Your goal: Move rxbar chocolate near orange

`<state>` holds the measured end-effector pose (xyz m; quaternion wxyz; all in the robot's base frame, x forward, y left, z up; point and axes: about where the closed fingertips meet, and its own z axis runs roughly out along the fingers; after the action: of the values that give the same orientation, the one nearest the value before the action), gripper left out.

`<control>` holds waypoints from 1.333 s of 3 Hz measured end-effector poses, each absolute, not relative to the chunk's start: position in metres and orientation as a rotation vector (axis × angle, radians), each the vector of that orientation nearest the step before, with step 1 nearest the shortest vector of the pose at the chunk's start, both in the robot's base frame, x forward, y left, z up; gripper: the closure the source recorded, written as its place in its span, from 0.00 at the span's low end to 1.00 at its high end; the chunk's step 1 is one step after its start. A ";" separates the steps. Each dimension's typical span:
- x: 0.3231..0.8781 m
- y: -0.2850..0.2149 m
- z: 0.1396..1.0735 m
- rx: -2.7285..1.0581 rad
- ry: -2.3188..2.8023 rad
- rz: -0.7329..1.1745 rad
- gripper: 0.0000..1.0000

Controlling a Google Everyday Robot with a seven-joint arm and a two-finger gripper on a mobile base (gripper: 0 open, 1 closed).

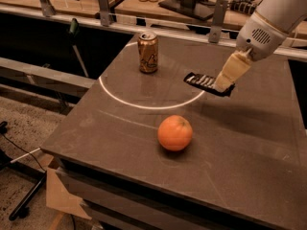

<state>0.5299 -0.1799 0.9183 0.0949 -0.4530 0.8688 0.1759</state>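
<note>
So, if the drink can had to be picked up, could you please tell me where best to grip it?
Grip the drink can around its mid-body, coming in level from the near side: it stands upright and round-walled, with table surface in front and a rail behind. The tool is further right in the view, releasing the rxbar chocolate.

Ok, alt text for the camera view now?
The end effector releases one end of a black rxbar chocolate over the right rear of a dark table. A bright orange sits nearer the front edge, apart from the bar, and a gold-brown drink can stands upright at the rear left.
</note>
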 end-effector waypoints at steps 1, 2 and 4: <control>0.511 -0.179 0.908 -1.445 2.563 0.518 0.53; 0.473 -0.195 0.890 -1.420 2.656 0.539 0.29; 0.453 -0.210 0.871 -1.414 2.734 0.536 0.00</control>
<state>0.4534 -0.2100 0.8707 0.0088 -0.4527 0.8750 0.1715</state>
